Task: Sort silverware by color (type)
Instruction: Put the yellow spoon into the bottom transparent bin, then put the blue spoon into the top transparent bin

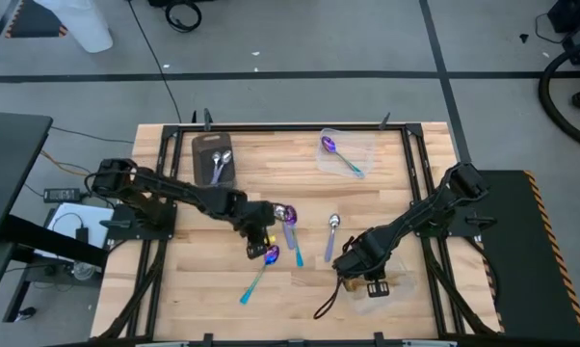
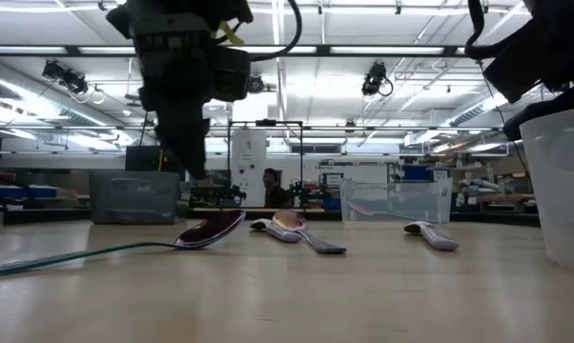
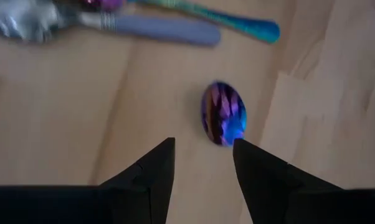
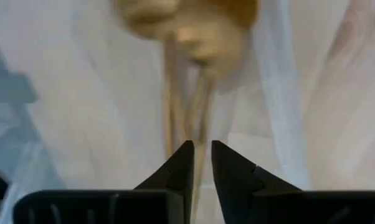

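Observation:
My left gripper is open and hovers low over the table's middle. Just beyond its fingertips lies the bowl of an iridescent purple-blue spoon, whose teal handle runs toward the near edge. A second iridescent spoon and a silver spoon lie flat beside it. My right gripper points down into a clear container holding gold spoons; its fingers are nearly together above the gold handles. My right gripper hovers over the slim handle of a gold spoon with nothing between its two fingers, coming from above and pointing down into the clear container. The spoon's bowl lies farther down inside the container, beside another gold spoon's handle.
A dark grey tray with silver spoons sits near the far left edge. A clear container with one iridescent spoon stands at the far side, right of the middle. Bare wood lies along the near edge. People and shelves show in the room beyond.

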Controlling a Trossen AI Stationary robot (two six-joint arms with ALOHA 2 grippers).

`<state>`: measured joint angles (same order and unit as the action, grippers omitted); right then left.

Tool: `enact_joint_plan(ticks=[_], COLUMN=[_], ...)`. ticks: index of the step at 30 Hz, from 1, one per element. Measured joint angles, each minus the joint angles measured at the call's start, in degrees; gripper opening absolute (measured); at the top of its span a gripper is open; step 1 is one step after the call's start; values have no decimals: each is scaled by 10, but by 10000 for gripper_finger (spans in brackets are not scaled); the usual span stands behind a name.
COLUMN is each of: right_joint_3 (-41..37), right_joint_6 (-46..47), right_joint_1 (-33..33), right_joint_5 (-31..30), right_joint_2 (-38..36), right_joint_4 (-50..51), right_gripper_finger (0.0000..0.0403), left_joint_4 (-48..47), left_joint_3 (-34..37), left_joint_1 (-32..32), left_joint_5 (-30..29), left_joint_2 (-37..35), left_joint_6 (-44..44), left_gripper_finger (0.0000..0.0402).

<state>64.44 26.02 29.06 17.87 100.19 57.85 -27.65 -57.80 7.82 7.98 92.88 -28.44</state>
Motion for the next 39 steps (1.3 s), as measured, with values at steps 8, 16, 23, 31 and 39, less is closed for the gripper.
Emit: enact_joint_plan(ticks=[8,16,23,31,39], right_joint_3=[-3,4,4,4,4], right_joint_6=[-6,11,13,12,12], right_joint_1=[-12,-25,-13,-5,-7], right_joint_5=[-10,-2,-127,-185,-213], right_joint_2=[-6,-27,-30,-40,-77], right_joint_4=[16,94,97,105,92], right_gripper_finger=[112,113,113,113,113], left_joint_4=[11,78,89,91,96], left_joint_3=[6,6,6,5,6], left_joint_1=[84,145,178,207,207], left_joint_5=[-50,-97,-162,-233,-232], left_joint_2=[0,39,56,62,103], left_joint_6=[-120,-241,-313,-354,-373], left_gripper_finger=[171,171,171,171,171])
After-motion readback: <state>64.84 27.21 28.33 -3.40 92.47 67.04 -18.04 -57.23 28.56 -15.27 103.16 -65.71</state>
